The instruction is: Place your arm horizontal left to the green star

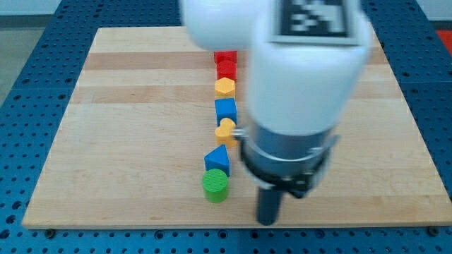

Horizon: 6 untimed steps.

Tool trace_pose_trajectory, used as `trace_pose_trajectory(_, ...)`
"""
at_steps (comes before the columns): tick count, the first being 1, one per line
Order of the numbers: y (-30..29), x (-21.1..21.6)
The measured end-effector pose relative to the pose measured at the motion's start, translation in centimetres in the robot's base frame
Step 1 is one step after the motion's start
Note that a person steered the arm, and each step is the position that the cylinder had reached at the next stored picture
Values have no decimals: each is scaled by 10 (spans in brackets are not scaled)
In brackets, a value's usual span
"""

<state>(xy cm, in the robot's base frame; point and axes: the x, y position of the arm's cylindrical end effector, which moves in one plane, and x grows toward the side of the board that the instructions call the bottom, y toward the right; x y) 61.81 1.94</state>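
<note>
No green star shows in the camera view; the arm's white and grey body (pixel 300 92) covers much of the board's right half. My tip (pixel 267 221) is near the board's bottom edge, to the right of a green cylinder (pixel 215 185) and apart from it. The blocks stand in a column up the middle: a blue triangle (pixel 217 159), a yellow block (pixel 226 131), a blue block (pixel 226 109), a yellow hexagon (pixel 224 87), and two red blocks (pixel 226 63) at the top.
The wooden board (pixel 127 141) lies on a blue perforated table (pixel 28 70). The board's bottom edge runs just below my tip.
</note>
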Motion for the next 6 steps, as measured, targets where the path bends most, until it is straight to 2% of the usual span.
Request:
trace_pose_trajectory(1, -61, 1)
trace_pose_trajectory(2, -107, -24)
trace_pose_trajectory(3, -132, -81)
trace_pose_trajectory(6, -141, -254)
